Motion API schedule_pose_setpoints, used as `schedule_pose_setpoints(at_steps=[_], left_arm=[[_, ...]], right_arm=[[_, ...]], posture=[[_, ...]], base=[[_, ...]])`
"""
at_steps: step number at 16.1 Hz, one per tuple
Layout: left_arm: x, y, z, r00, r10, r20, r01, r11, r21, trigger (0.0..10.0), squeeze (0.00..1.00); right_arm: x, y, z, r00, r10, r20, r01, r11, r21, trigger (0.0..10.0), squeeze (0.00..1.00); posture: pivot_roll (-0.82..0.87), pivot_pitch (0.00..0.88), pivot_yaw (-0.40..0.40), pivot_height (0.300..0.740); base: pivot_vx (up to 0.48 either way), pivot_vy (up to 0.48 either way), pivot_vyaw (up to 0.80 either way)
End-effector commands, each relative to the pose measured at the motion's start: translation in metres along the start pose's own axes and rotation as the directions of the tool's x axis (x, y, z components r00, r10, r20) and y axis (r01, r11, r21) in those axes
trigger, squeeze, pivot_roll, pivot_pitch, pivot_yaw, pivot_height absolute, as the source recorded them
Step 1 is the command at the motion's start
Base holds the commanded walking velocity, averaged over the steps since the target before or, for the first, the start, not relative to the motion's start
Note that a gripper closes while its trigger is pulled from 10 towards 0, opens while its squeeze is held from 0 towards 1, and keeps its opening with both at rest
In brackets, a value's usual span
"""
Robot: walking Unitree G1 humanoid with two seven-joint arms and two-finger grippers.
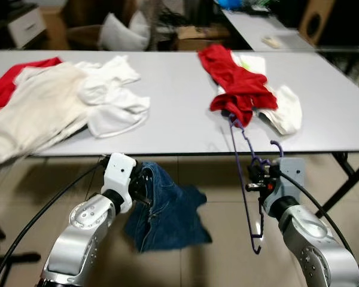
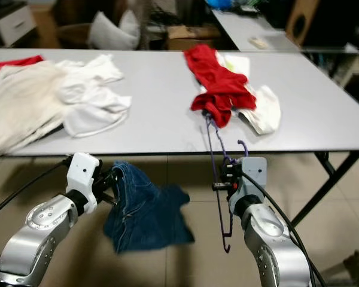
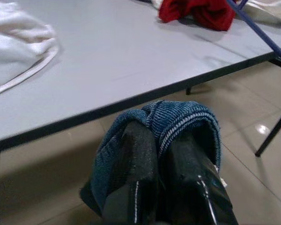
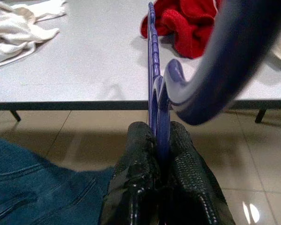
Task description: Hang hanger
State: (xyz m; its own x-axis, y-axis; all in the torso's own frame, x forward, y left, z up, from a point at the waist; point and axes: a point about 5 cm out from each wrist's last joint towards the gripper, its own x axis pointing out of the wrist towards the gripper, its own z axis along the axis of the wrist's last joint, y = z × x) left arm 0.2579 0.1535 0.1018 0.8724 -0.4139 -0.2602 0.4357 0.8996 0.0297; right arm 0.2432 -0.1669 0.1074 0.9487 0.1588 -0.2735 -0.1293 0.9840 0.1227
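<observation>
A purple plastic hanger [image 1: 244, 179] hangs in front of the grey table [image 1: 179, 107], its upper end in front of a red garment [image 1: 236, 86] on the table. My right gripper [image 1: 257, 177] is shut on the hanger near its hook, and the right wrist view shows the hanger [image 4: 154, 93] pinched between the black fingers [image 4: 136, 178]. My left gripper [image 1: 145, 191] is shut on blue jeans [image 1: 164, 215] that dangle below the table's front edge. In the left wrist view the denim [image 3: 178, 122] wraps over both fingers.
White and cream clothes [image 1: 78, 98] lie spread on the table's left half, with a red cloth [image 1: 6, 84] at the far left. A white garment [image 1: 281, 107] lies under the red one. Tiled floor lies below, table legs [image 1: 347, 179] at right, clutter behind.
</observation>
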Motion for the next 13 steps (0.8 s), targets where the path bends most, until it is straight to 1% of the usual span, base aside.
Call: schedule_pose_setpoints(at_steps=[1, 7, 8, 11, 12, 13], left_arm=[[-0.0010, 0.0038, 0.0071, 0.999, 0.016, 0.031, -0.017, 1.000, 0.023, 10.0, 0.00], [-0.0018, 0.0027, 0.0055, 0.999, 0.022, 0.025, -0.022, 1.000, 0.005, 10.0, 0.00], [-0.0022, 0.0027, 0.0054, 0.999, 0.024, 0.026, -0.024, 1.000, 0.003, 10.0, 0.00], [-0.0028, 0.0026, 0.0056, 0.999, 0.026, 0.029, -0.026, 1.000, 0.005, 10.0, 0.00], [-0.0025, 0.0028, 0.0064, 0.999, 0.025, 0.032, -0.025, 1.000, 0.006, 10.0, 0.00], [-0.0019, 0.0031, 0.0092, 0.999, 0.025, 0.041, -0.026, 1.000, 0.012, 10.0, 0.00]], right_arm=[[0.0011, 0.0018, 0.0005, 1.000, 0.005, 0.000, -0.005, 1.000, -0.012, 10.0, 0.00], [0.0007, 0.0013, 0.0004, 1.000, -0.002, 0.011, 0.002, 1.000, -0.020, 10.0, 0.00], [0.0011, 0.0029, -0.0011, 1.000, 0.018, -0.004, -0.018, 1.000, -0.001, 10.0, 0.00], [0.0014, 0.0060, 0.0055, 0.998, 0.034, 0.052, -0.033, 0.999, -0.033, 10.0, 0.00], [0.0014, 0.0063, 0.0063, 0.998, 0.038, 0.055, -0.035, 0.999, -0.041, 10.0, 0.00], [0.0014, 0.0061, 0.0070, 0.998, 0.045, 0.050, -0.042, 0.997, -0.067, 10.0, 0.00]], posture=[[0.05, 0.000, 0.024, 0.740], [0.05, 0.000, 0.019, 0.740], [0.05, 0.000, 0.019, 0.740], [0.05, 0.000, 0.019, 0.740], [0.05, 0.000, 0.019, 0.740], [0.05, 0.000, 0.019, 0.740]], base=[[0.000, -0.244, 0.00], [0.000, 0.000, 0.00], [0.000, 0.000, 0.00], [0.000, 0.000, 0.00], [0.000, 0.000, 0.00], [0.000, 0.000, 0.00]])
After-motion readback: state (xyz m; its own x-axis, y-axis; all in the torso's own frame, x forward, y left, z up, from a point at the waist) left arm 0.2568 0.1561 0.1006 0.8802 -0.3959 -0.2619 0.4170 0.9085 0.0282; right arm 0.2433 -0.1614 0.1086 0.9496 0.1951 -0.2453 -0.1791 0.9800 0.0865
